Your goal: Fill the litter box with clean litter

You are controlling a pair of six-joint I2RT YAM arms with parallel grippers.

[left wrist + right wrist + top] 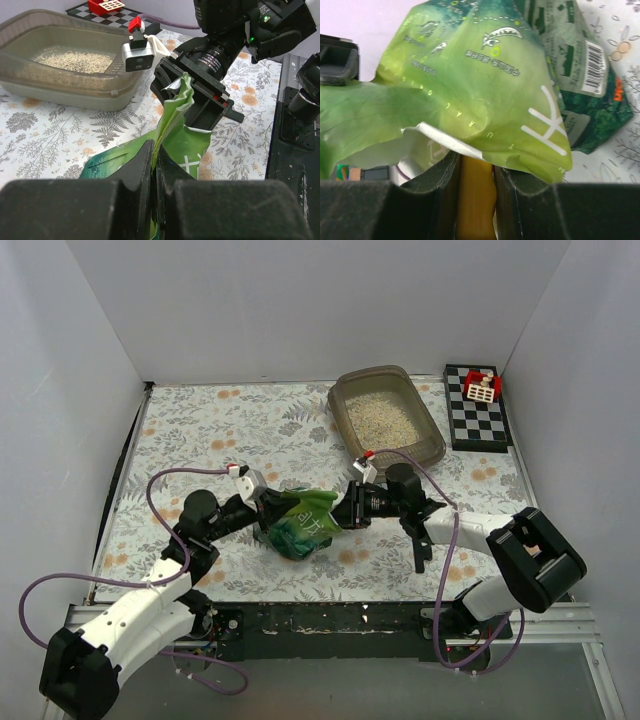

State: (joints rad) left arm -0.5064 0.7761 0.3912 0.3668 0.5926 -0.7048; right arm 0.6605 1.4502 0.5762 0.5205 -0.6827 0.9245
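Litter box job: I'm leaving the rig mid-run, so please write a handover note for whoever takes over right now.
Left gripper: shut on the green bag's top edge, holding it up.
Right gripper: shut on the yellow-orange scoop, whose front end is hidden under the bag's torn edge.
Litter box: back of the table, just right of centre, apart from the bag.
Done: some clean litter lies in the box.
Left: probably more scoops from bag to box; how much the bag holds cannot be seen.
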